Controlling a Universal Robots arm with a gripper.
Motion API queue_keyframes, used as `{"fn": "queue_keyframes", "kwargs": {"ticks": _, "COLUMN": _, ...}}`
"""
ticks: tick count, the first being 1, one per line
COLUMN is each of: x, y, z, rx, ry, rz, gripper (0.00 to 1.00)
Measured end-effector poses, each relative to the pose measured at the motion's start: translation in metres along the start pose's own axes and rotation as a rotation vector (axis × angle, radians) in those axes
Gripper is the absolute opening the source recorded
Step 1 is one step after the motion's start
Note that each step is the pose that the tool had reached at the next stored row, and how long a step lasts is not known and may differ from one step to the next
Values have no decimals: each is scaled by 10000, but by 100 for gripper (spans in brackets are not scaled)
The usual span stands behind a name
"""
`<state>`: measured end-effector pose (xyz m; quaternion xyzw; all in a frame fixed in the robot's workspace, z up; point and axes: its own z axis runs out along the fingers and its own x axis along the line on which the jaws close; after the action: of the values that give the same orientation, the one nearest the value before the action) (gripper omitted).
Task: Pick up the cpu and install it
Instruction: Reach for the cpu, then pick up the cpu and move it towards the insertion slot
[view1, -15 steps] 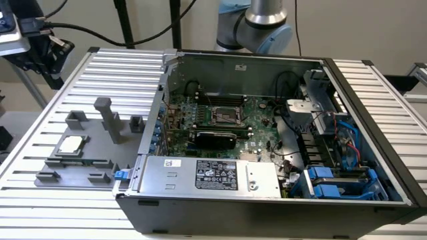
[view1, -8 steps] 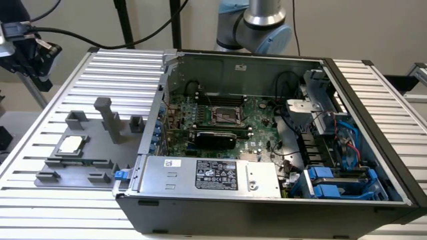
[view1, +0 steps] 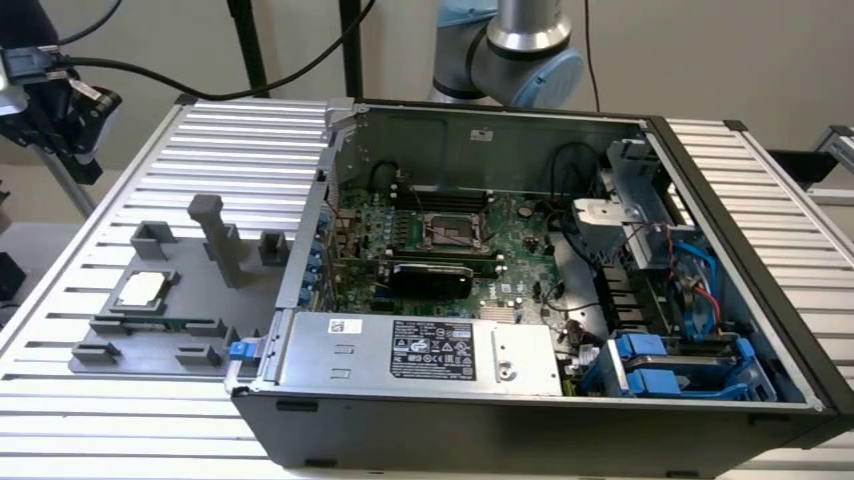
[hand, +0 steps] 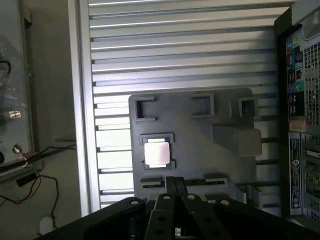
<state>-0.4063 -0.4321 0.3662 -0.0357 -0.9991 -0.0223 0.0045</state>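
The gripper hangs over the near edge of the grey fixture plate. Its two black fingers are pressed together with nothing between them.

Just ahead of the fingertips, two small slotted holders sit on the plate. A little farther ahead lies the cpu, flat in a square framed pocket with its silvery top facing up. It is clear of the gripper and untouched. Off to one side of the pocket, an upright grey block rises from the plate. Past the cpu, along the plate's far edge, stand three open bracket-shaped holders.

Beyond the plate runs the ribbed aluminium table. The plate rests on this table.

Farthest from the gripper, beside the plate, the open computer case lies on its side. It holds:
- a green motherboard with a square metal-framed socket near its middle;
- a long black card next to the socket;
- a silver power supply with a labelled face;
- blue drive carriers at the exterior view's right, with red and blue cables above them.
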Motion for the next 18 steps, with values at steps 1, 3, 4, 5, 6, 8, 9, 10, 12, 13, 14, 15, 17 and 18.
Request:
{"fn": "queue_keyframes", "kwargs": {"ticks": 1, "x": 0, "y": 0, "z": 0, "rx": 0, "ry": 0, "rz": 0, "gripper": 11}}
{"fn": "queue_keyframes", "kwargs": {"ticks": 3, "x": 0, "y": 0, "z": 0, "rx": 0, "ry": 1, "rz": 0, "gripper": 11}}
{"fn": "queue_keyframes", "kwargs": {"ticks": 4, "x": 0, "y": 0, "z": 0, "rx": 0, "ry": 0, "rz": 0, "gripper": 11}}
{"fn": "queue_keyframes", "kwargs": {"ticks": 5, "x": 0, "y": 0, "z": 0, "rx": 0, "ry": 0, "rz": 0, "gripper": 11}}
{"fn": "queue_keyframes", "kwargs": {"ticks": 6, "x": 0, "y": 0, "z": 0, "rx": 0, "ry": 0, "rz": 0, "gripper": 11}}
{"fn": "queue_keyframes", "kwargs": {"ticks": 8, "x": 0, "y": 0, "z": 0, "rx": 0, "ry": 0, "rz": 0, "gripper": 11}}
{"fn": "queue_keyframes", "kwargs": {"ticks": 9, "x": 0, "y": 0, "z": 0, "rx": 0, "ry": 0, "rz": 0, "gripper": 12}}
{"fn": "queue_keyframes", "kwargs": {"ticks": 10, "x": 0, "y": 0, "z": 0, "rx": 0, "ry": 0, "rz": 0, "gripper": 17}}
{"fn": "queue_keyframes", "kwargs": {"ticks": 12, "x": 0, "y": 0, "z": 0, "rx": 0, "ry": 1, "rz": 0, "gripper": 24}}
{"fn": "queue_keyframes", "kwargs": {"ticks": 13, "x": 0, "y": 0, "z": 0, "rx": 0, "ry": 1, "rz": 0, "gripper": 30}}
{"fn": "queue_keyframes", "kwargs": {"ticks": 14, "x": 0, "y": 0, "z": 0, "rx": 0, "ry": 0, "rz": 0, "gripper": 30}}
{"fn": "queue_keyframes", "kwargs": {"ticks": 15, "x": 0, "y": 0, "z": 0, "rx": 0, "ry": 1, "rz": 0, "gripper": 36}}
{"fn": "queue_keyframes", "kwargs": {"ticks": 17, "x": 0, "y": 0, "z": 0, "rx": 1, "ry": 2, "rz": 0, "gripper": 47}}
{"fn": "queue_keyframes", "kwargs": {"ticks": 18, "x": 0, "y": 0, "z": 0, "rx": 1, "ry": 3, "rz": 0, "gripper": 47}}
